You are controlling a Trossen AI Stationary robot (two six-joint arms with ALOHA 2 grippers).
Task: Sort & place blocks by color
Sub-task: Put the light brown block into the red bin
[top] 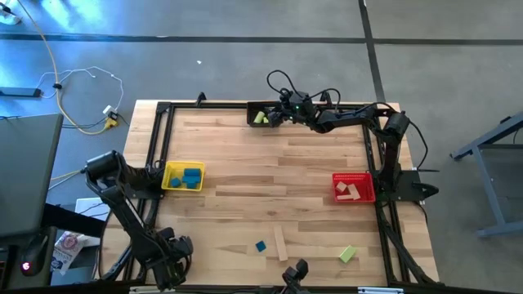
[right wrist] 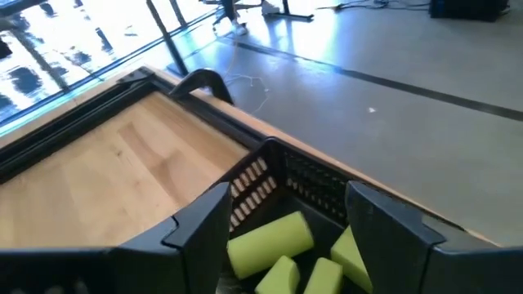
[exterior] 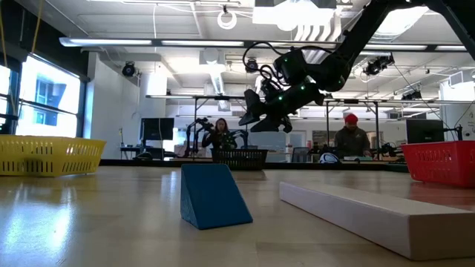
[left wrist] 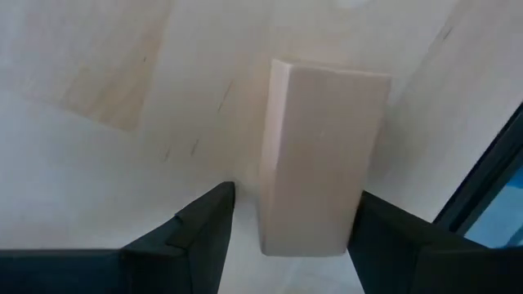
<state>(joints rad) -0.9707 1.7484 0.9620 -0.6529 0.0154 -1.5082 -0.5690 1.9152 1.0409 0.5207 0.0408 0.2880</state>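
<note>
left tool (left wrist: 286, 233): lower left of the high view, fingers spread either side of a plain wood block (left wrist: 323, 155) on the desk (top: 270, 163). yellow bin (top: 183, 176): blue blocks (top: 193, 176). lower centre: blue block (top: 261, 246), wood bar (top: 280, 242), green block (top: 348, 254). right tool (right wrist: 286, 224): upper centre, spread over black bin (top: 261, 114) of green blocks (right wrist: 270, 237). red bin (top: 354, 187): wood blocks (top: 350, 192).

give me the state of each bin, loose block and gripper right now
black mesh bin: holds lime green blocks
yellow mesh bin: holds blue blocks
red mesh bin: holds plain wood blocks
blue wedge block: loose on table
long plain wood bar: loose on table
lime green block: loose on table
right gripper: open, above black bin
left gripper: open, fingers either side of a plain wood block
</note>
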